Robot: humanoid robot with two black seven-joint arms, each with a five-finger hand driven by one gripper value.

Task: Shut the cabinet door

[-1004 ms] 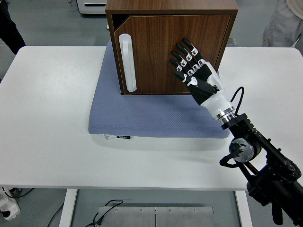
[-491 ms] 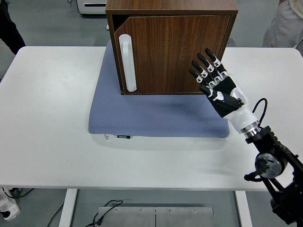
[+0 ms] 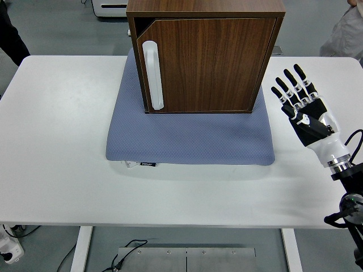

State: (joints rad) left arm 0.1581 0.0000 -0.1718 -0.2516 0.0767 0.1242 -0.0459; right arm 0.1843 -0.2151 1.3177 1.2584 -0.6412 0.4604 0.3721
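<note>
since a second ago the right hand (image 3: 302, 105) has drawn away from the cabinet door (image 3: 207, 63): then its fingertips lay on the door's wood, half a second ago they were at the door's lower right corner, and now the hand hangs over bare table to the right of the cabinet (image 3: 205, 55), well clear of it. its fingers (image 3: 290, 86) are spread wide and straight, pointing up and away, holding nothing. the black forearm runs down to the picture's lower right corner.

the white table (image 3: 62, 141) fills most of the view, its near edge at the bottom. on it lies a grey-blue mat (image 3: 187, 139), and the dark wood cabinet stands on the mat's far half. the door sits nearly flush with the cabinet front, with a narrow dark gap showing at the upper left corner. a long white handle (image 3: 153, 75) stands upright near the door's left edge. cabinet, mat and door lie as they did in the earlier frames.

beyond the table is grey floor, with a white unit (image 3: 109, 7) at the top edge. a person's dark sleeve (image 3: 11, 31) shows at the top left, and a pale garment (image 3: 347, 34) of another at the top right. cables (image 3: 127, 252) trail under the table.
</note>
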